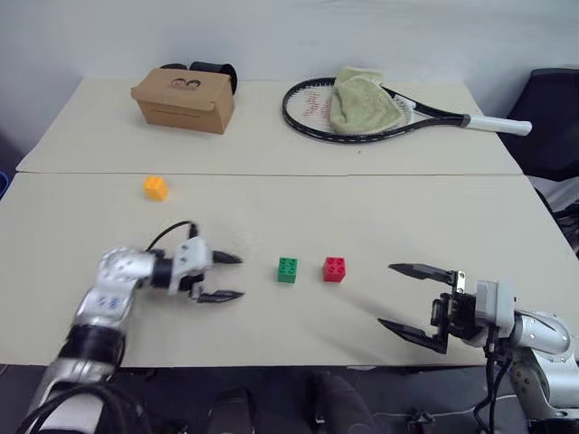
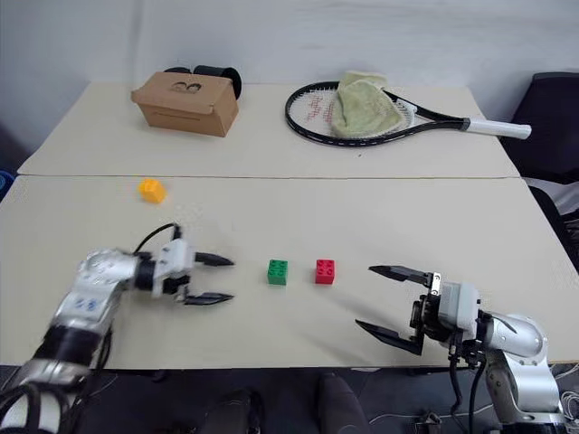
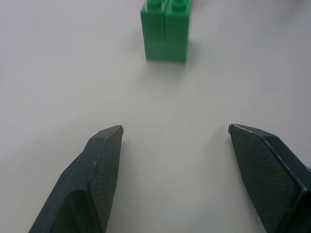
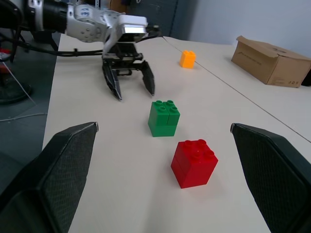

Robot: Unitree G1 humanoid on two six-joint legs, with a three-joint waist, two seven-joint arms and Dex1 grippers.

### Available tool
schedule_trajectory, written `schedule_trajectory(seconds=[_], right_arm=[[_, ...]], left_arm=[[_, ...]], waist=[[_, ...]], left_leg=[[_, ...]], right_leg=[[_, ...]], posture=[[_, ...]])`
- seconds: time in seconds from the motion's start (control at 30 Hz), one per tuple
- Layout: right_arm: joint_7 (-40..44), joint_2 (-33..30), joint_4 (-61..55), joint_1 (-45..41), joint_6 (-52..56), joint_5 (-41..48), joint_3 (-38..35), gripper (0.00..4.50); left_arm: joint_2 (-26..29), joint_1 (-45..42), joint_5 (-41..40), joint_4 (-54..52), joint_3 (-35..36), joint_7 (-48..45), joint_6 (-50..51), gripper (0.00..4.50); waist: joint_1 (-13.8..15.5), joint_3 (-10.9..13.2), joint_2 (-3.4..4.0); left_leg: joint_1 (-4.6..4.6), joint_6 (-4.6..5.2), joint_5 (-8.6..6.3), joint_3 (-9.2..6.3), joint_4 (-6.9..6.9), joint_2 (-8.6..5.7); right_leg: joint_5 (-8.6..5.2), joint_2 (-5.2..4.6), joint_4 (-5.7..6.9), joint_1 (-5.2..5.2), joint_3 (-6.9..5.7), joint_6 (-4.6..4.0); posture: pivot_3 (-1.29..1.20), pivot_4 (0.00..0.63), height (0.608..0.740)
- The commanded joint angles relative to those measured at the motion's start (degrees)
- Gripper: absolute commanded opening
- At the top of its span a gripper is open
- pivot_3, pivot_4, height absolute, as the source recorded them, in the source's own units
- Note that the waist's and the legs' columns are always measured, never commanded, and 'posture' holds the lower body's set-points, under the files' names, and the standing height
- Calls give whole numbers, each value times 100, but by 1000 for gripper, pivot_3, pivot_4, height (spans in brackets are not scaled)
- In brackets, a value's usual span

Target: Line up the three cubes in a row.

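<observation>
Cubes: three in all, one green (image 1: pixel 287 269), one red (image 1: pixel 334 268), one orange (image 1: pixel 156 187). Green and red already side by side near the table's (image 1: pixel 271 217) front edge, a small gap between; orange well apart, farther back and off to the left of green, on the box (image 1: pixel 185 99) side.

Step in hand, as a judgement: green judged set down, orange the next to fetch. Left gripper (image 1: pixel 228 277) just left of green, pointing at it, fingers (image 3: pixel 104 160) apart and holding nothing, bare table between them. Right gripper (image 1: pixel 414 300) right of red, fingers spread wide, likewise empty, pointing toward red.

To do the step well:
- Best taken with the left arm, orange lying on its side of green.
- Approach from above with fingers spread wider than the cube, square to two flat faces, not across corners.
- Close low on the body, under the studs, to stop twisting.
- Carry clear of green; a knock there undoes the pair.
- Set down just left of green, on the line through green and red, with a gap matching theirs.
- Release only once flat on the table, then withdraw straight back, away from the row.

Count, largest first: one table, seam across its middle; one racket (image 1: pixel 362 113) at the back, right of the box; one box; one cloth (image 1: pixel 360 101) on the racket's strings; two grippers; three cubes.
</observation>
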Motion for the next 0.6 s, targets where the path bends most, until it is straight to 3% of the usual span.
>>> schedule_trajectory(seconds=[0.03, 0.1, 0.27, 0.47, 0.6], right_arm=[[-132, 143, 55, -195, 72, 262, -70, 4500], [-261, 252, 107, -324, 152, 323, -55, 4500], [-415, 591, 375, -641, 107, 239, 93, 4500], [-352, 887, 898, -937, -111, 129, 113, 4500], [-259, 988, 1089, -995, -268, 112, 79, 4500]], left_arm=[[24, 848, -717, -745, 1327, 745, 321, 4007], [-104, 1476, -915, -962, 2128, 1312, 446, 4476], [-828, 2690, -1392, -1315, 3840, 2819, 754, 4476], [-1274, 2640, -1771, -2070, 3861, 3806, 1424, 4476], [-930, 1536, -1751, -1954, 3360, 4356, 2177, 4476]], waist=[[8, -1, -1], [7, -1, -1], [-1, -2, -3], [124, -5, -10], [176, -8, -14]], left_leg=[[-1, 2, -1, -3, 0, -1], [-1, 8, -4, -8, 0, -1], [-1, 13, -9, -15, -3, -4], [-2, 20, -15, -27, -2, -23], [-3, 20, -15, -24, -2, -30]], right_leg=[[0, -4, 0, 0, -4, -1], [-1, -8, -1, 4, -10, -1], [-2, -13, -9, 8, -19, -3], [-1, -29, -12, 18, -35, -3], [-1, -30, -11, 22, -43, -3]], posture=[[0, 150, 740], [0, 150, 740], [0, 150, 740], [0, 150, 740], [0, 150, 740]])
